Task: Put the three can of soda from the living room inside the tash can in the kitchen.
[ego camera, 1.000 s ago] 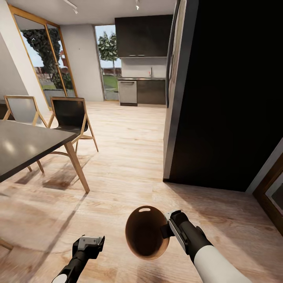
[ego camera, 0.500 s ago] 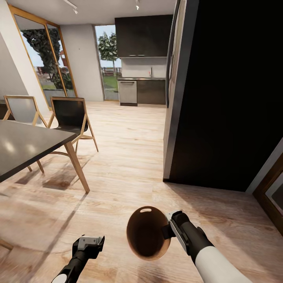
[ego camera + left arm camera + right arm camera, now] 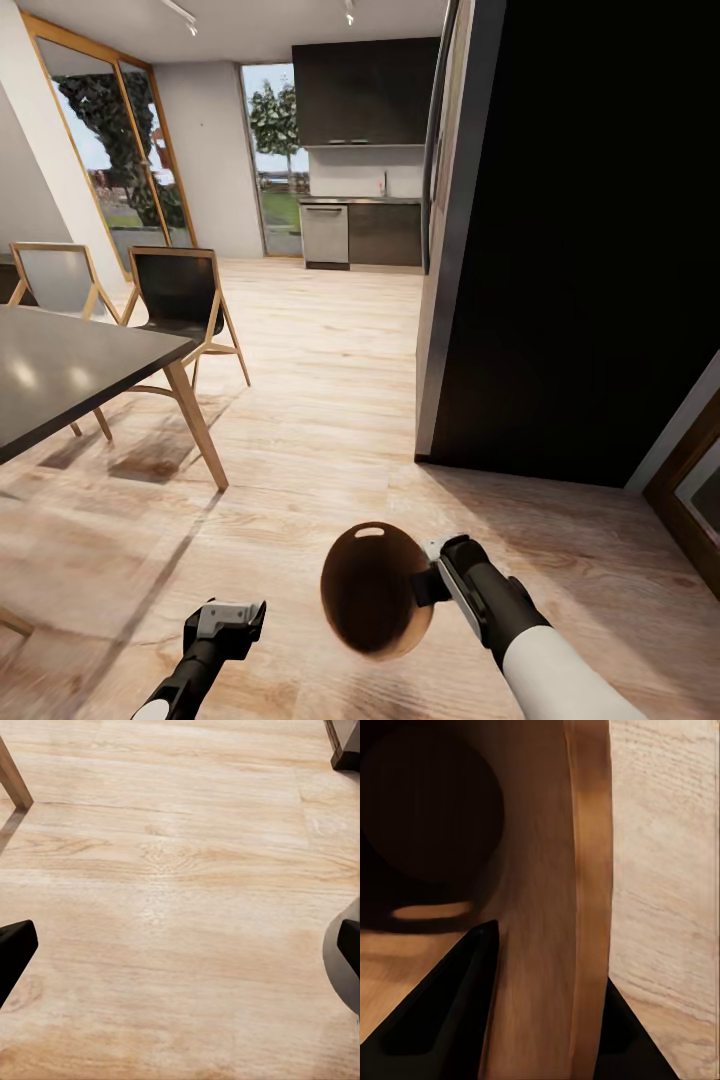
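The right gripper [image 3: 428, 578] is clamped on the rim of the bin [image 3: 375, 590], which hangs just left of it above the wood floor [image 3: 320, 400], near the robot. The bin is tipped so its dark brown inside faces the head camera, with the oval handle slot [image 3: 368, 531] at its far edge. In the right wrist view one dark finger [image 3: 450, 1001] lies inside the bin against its wall and the other sits outside, with the rim [image 3: 589, 892] between them; the round bottom [image 3: 431, 810] shows deep in shadow. No cans can be made out inside it.

The left gripper [image 3: 228, 620] hovers over bare floor to the left of the bin, apart from it. In the left wrist view its two black fingertips [image 3: 13, 952] stand wide apart with nothing between them, and a grey curve of the bin [image 3: 341, 971] shows just beside one fingertip.

On the left stands a dark desk [image 3: 70, 370] on wooden legs, with two wood-framed chairs [image 3: 180, 295] behind it. A tall black cabinet [image 3: 590, 240] fills the right side. Far ahead lies the kitchen [image 3: 365, 180], with dark cabinets, a steel counter and a brushed-metal dishwasher [image 3: 324, 235]. Tall windows [image 3: 110, 150] at far left show trees.
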Available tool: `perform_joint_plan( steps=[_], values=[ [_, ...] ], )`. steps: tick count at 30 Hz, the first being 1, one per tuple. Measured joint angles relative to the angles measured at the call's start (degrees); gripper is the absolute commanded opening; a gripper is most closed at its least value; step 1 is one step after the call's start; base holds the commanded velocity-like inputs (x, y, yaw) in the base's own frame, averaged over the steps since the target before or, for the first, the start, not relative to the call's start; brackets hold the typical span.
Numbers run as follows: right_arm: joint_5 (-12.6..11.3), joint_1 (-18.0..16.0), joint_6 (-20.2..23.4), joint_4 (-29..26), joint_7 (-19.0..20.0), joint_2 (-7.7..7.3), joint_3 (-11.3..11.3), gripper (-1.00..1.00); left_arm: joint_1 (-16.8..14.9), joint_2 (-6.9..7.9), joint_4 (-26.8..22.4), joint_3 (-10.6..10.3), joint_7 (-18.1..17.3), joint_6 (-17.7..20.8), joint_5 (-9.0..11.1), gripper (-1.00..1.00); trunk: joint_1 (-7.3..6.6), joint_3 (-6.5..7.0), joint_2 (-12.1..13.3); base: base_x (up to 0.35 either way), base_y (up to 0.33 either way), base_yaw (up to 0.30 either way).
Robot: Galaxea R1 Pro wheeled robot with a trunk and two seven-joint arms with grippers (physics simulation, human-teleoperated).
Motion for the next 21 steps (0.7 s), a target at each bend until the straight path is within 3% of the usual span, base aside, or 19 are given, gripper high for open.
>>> perform_joint_plan(
  steps=[2, 5, 6, 7, 8, 10, 13, 14, 16, 17, 18, 21],
  values=[
    [0.95, 0.01, -0.07, -1.13, 0.4, -1.5, 0.0, -1.0, -0.01, 0.0, -0.01, 0.0, 0.0, 0.03, 0.0, 1.0, 0.0, 0.01, 0.0, 0.0, 0.0, 0.0],
    [-0.07, 0.25, -0.03, -3.72, 1.17, -5.92, -0.04, -1.0, 0.02, 0.0, -0.02, 0.01, 0.0, 0.05, 0.0, 1.0, 0.0, 0.01, 0.0, 0.0, 0.0, 0.0],
    [1.71, 0.39, -0.12, -3.91, 1.31, -6.89, 0.0, -1.0, 0.01, 0.0, -0.03, 0.01, 0.0, 0.06, 0.0, 1.0, 0.0, 0.0, 0.0, 0.0, 0.0, 0.0],
    [1.3, 0.66, -0.1, -4.03, 2.64, -8.76, 0.01, -1.0, 0.0, 0.0, -0.03, 0.02, 0.0, 0.05, 0.0, 1.0, 0.0, -0.01, 0.0, 0.0, 0.0, 0.0],
    [2.21, 0.81, -0.19, -4.35, 3.31, -9.68, 0.01, -1.0, 0.0, 0.0, -0.03, 0.01, 0.0, 0.03, 0.0, 1.0, 0.0, -0.01, 0.0, 0.0, 0.0, 0.0],
    [-0.55, 1.3, 0.05, -4.51, 7.03, -13.25, 0.05, -1.0, 0.0, 0.0, -0.03, 0.01, 0.0, 0.0, 0.0, 1.0, 0.0, -0.01, 0.0, 0.0, 0.0, 0.0],
    [0.05, 2.02, -0.74, -4.74, 9.35, -17.43, 0.0, -1.0, 0.03, 0.0, 0.02, 0.01, 0.0, -0.09, 0.0, 1.0, 0.0, -0.01, 0.0, 0.0, 0.0, 0.0],
    [2.0, 2.13, -1.54, -4.78, 9.39, -18.22, -0.07, -1.0, 0.03, -0.02, 0.03, 0.01, 0.0, -0.11, 0.0, 1.0, 0.0, 0.0, 0.0, 0.0, 0.0, 0.0],
    [2.17, 2.81, -3.25, -4.71, 10.05, -20.02, -0.14, -1.0, 0.02, -0.05, 0.09, 0.01, 0.0, -0.15, -0.02, 1.0, 0.0, 0.0, 0.0, 0.0, 0.0, 0.0],
    [0.21, 3.6, -3.94, -4.68, 10.93, -21.06, -1.34, -1.0, 0.0, -0.05, 0.11, 0.01, 0.0, -0.17, -0.02, 1.0, 0.0, -0.01, 0.0, 0.0, 0.0, 0.0],
    [-0.06, 4.03, -4.33, -4.7, 11.63, -21.52, -3.05, -1.0, -0.01, -0.04, 0.13, 0.01, 0.0, -0.18, -0.01, 1.0, 0.0, -0.01, 0.0, 0.0, 0.0, 0.0],
    [1.29, 4.64, -4.88, -4.62, 14.7, -22.5, -7.06, -1.0, -0.02, -0.05, 0.14, 0.01, 0.0, -0.24, -0.02, 1.0, 0.0, -0.01, 0.0, 0.0, 0.0, 0.0]
  ],
)
